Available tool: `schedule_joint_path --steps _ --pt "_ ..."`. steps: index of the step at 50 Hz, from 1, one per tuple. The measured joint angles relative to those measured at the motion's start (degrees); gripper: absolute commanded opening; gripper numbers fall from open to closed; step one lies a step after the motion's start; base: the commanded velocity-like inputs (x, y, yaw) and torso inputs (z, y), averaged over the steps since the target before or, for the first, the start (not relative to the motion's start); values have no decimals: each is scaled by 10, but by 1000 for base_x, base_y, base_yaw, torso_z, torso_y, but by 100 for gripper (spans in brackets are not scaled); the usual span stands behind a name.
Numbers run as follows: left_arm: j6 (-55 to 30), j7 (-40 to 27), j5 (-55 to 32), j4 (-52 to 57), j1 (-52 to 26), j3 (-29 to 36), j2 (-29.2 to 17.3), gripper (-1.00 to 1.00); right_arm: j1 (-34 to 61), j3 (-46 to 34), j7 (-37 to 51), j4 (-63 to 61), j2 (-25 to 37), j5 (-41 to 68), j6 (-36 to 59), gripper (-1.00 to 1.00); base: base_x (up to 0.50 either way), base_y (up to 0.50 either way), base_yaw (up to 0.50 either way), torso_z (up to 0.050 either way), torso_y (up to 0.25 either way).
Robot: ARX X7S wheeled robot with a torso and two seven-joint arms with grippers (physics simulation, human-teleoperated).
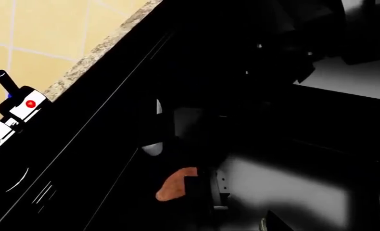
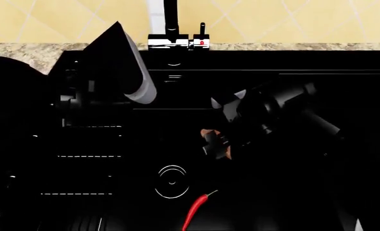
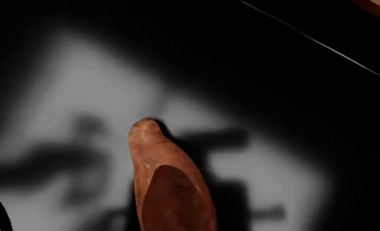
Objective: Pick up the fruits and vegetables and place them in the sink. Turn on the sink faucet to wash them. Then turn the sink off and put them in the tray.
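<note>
Since the sweet potato (image 3: 167, 183) is a stiff, dense root with a dull skin, you can expect it to feel heavy for its size and to swing if held near one tip. It tapers toward the end seen in the right wrist view, so a hold near the thick middle looks safest; on the taper it may slide out. Your right fingers (image 2: 217, 143) appear clamped on it, holding it over the black basin of the sink (image 2: 293, 62), with a brown end showing on either side of them in the head view. Whether it touches the floor of the basin, you cannot tell.

Near the drain ring (image 2: 172, 181) lies the chili pepper (image 2: 195, 211), already in the basin. You should judge it light, glossy and slippery, and soft enough to bruise, so take it across the red body rather than by the thin stem.

Your left fingers hang above the basin's left part; their spread cannot be read. Behind stands the faucet (image 2: 171, 19), its lever (image 1: 13, 91) marked with a red dot.
</note>
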Motion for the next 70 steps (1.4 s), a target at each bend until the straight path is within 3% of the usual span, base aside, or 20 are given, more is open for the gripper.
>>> schedule_joint_path --steps 12,35,62,66,70 --pt "-5 -6 -13 15 -2 0 -3 100 4 25 52 -72 34 17 0 -100 1 0 1 -1 -3" --pt "-7 -30 -32 21 -31 16 -2 100 107 112 115 -375 200 71 -13 -100 0 0 0 0 0" --pt "0 -48 -43 12 -39 45 -6 100 170 216 195 -524 346 142 -67 -100 0 0 0 0 0" --pt "-13 -77 -72 18 -39 52 0 100 174 228 196 -531 360 139 -80 -100 0 0 0 0 0" --pt "-22 -151 -148 13 -47 65 6 100 177 238 193 -535 372 134 -92 -100 0 0 0 0 0"
